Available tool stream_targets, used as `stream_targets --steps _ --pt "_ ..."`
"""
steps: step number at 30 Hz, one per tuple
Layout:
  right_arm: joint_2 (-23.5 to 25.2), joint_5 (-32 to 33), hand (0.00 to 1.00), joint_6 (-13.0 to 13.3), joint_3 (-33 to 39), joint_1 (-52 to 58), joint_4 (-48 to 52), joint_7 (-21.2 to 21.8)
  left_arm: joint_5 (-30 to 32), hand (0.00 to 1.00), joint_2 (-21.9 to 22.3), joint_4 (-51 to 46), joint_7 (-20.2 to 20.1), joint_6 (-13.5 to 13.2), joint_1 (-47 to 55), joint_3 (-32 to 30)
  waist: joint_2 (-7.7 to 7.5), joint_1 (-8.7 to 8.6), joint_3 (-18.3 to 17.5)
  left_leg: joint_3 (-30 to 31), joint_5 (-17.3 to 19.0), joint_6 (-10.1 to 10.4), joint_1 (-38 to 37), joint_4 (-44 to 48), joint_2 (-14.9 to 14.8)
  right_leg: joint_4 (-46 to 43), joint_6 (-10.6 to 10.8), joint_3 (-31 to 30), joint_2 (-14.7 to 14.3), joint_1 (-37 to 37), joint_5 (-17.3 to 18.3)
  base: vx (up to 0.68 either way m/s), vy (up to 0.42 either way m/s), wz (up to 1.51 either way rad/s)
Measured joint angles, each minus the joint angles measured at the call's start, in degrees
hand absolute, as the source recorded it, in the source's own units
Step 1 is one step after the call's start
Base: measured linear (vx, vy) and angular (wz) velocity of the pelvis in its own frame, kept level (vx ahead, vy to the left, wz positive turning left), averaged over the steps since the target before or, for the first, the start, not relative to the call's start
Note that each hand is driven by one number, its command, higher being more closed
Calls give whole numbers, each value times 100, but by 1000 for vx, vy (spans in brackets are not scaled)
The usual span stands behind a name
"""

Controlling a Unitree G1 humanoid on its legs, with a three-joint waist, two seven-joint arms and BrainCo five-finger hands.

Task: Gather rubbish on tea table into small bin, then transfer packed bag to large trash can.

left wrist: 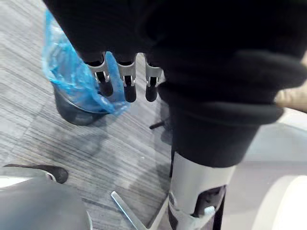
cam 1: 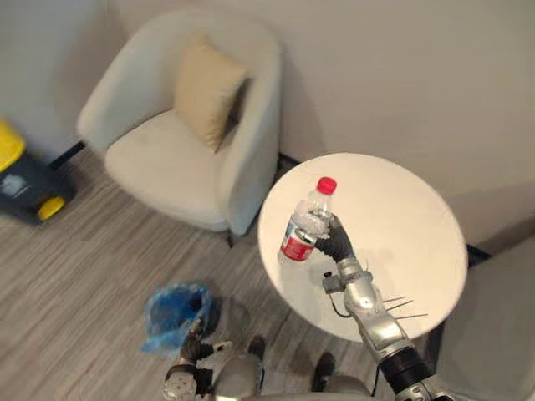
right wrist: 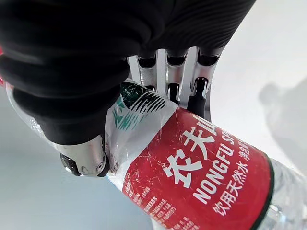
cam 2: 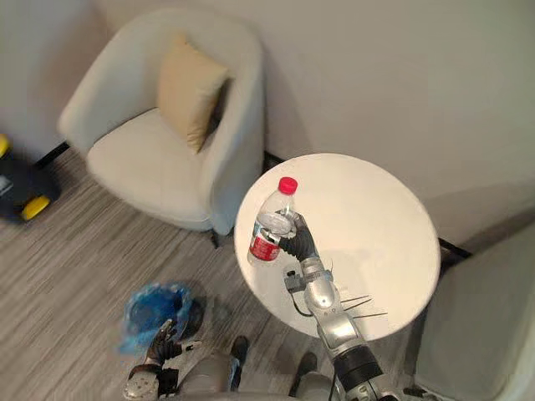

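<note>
- Held clear plastic water bottle with red cap and red label [cam 1: 307, 221] tilted above round white tea table [cam 1: 401, 225], near its left edge.
- Wrapped right hand [cam 1: 336, 244] tightly round the label band, thumb opposing fingers; judged a carrying grip for transfer to the bin.
- Positioned left hand [left wrist: 125, 79], fingers relaxed and empty, beside small dark bin lined with blue plastic bag [cam 1: 174, 311] on grey wood-grain floor [cam 1: 84, 267].
- Noted cream armchair [cam 1: 167, 159] with tan cushion [cam 1: 207, 92] behind, and yellow-lidded dark trash can [cam 1: 21, 180] well apart at far left.

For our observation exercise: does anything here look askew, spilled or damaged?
Nothing looks spilled or broken. The bottle leans, capped, in the right hand above the table; the blue bag hangs crumpled over the small bin.
</note>
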State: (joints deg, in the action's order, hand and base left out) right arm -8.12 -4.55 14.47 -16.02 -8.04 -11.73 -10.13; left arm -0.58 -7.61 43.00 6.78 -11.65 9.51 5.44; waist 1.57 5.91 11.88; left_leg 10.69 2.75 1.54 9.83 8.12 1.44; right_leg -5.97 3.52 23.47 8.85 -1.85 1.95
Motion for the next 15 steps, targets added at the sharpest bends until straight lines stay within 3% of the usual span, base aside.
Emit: stream_targets --steps 2,3,4,5,7,9,12,15 --pt "-48 -3 100 -15 -29 -174 -3 -10 -2 0 139 7 2 0 -76 13 58 -36 -6 -1472 66 -350 63 -20 -482 -57 -21 286 214 4 -30 4 67 102" --pt "-54 -5 100 -14 -25 -335 -35 -58 2 0 267 90 -14 0 -146 115 70 -113 -9 -2476 205 -562 120 336 -849 -191 -19 467 389 25 -27 54 135 102" --pt "-50 -5 100 -14 -1 -447 -74 -123 27 0 303 103 -35 -6 -173 204 134 -235 -47 -3058 19 -813 89 629 -1281 -425 37 662 501 109 26 109 188 106" --pt "-58 -5 100 -9 63 -470 -75 -144 28 0 322 114 -30 -7 -221 268 153 -293 -59 -3114 -134 -471 5 703 -1340 -606 100 747 560 179 111 98 183 113" --pt "-30 -15 100 14 277 -530 -118 -243 60 0 314 149 -12 -18 -416 540 49 -465 -131 -3083 -137 -438 -45 716 -1051 -594 106 1069 771 498 116 68 224 124" --pt "-11 -31 100 19 342 -633 -120 -245 135 0 250 269 -13 -14 -612 667 -50 -487 -187 -2871 -137 -380 -13 508 -836 -301 279 1347 830 775 -2 44 126 92" --pt "135 -55 100 -9 371 -620 -337 -216 187 0 223 381 -24 -8 -729 862 -49 -457 -183 -2575 -77 -268 63 603 -680 -332 382 1505 871 957 -97 -29 96 63" --pt "205 -51 100 -130 416 -346 -382 -199 301 0 259 496 -35 -12 -636 901 51 -361 -115 -2370 298 -245 38 994 -644 -1169 371 1289 1093 913 -59 -66 120 30"
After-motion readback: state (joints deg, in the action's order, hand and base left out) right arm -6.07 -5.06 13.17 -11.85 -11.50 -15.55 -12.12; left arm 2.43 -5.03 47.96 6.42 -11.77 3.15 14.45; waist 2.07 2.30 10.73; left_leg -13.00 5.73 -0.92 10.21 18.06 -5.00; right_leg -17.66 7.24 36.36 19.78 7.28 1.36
